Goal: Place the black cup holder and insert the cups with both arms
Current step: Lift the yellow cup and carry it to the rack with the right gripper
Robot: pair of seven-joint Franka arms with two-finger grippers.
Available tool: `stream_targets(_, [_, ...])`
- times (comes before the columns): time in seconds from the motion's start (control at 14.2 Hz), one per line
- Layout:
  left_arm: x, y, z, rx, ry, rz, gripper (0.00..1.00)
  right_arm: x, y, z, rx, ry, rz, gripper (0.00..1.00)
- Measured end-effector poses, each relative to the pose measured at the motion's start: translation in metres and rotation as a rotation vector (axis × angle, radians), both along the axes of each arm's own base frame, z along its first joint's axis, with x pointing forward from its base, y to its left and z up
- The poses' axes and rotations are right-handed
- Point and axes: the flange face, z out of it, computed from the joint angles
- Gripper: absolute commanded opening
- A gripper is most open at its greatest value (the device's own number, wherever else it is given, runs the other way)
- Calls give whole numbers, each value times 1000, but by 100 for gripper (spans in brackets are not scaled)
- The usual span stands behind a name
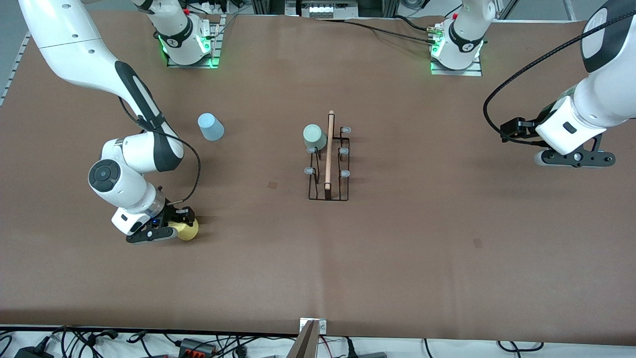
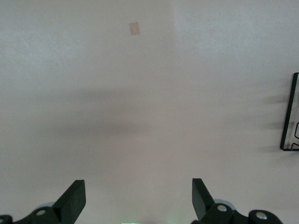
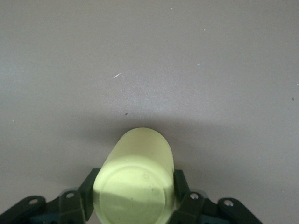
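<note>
Brown table point(image 1: 397, 248): blue cup point(image 1: 210, 127) apart, green cup point(image 1: 314, 137) on black cup holder point(image 1: 329, 164).

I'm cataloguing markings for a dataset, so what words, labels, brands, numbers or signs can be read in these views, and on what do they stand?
None can be read.
Round dark emblem on each arm base: too small to read.
Yellow cup, held in the right gripper: faint moulded marks on its bottom, illegible.
Blue cup, green cup, black cup holder: no text visible.
</note>
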Motion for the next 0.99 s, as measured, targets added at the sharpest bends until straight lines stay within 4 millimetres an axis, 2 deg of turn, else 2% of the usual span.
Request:
stream_targets(0.14, [0, 0, 0, 0, 0, 0, 100, 2, 3, 6, 0, -10, 10, 4])
stream_targets(0.21, [0, 0, 0, 0, 0, 0, 100, 3, 9, 15, -1, -15, 20, 4])
stream_targets(0.35, [0, 0, 0, 0, 0, 0, 100, 1, 40, 52, -6, -15, 30, 4])
stream_targets(0.56, [0, 0, 0, -1, 0, 0, 100, -19, 122, 129, 18, -45, -63, 4])
stream_targets(0.71, [0, -1, 0, -8, 1, 0, 100, -44, 188, 164, 50, -57, -129, 3])
stream_targets(0.85, [0, -2, 0, -11, 2, 1, 100, -74, 259, 178, 91, -54, -203, 3])
stream_targets(0.99, [0, -2, 0, -11, 2, 1, 100, -106, 316, 173, 110, -38, -237, 4])
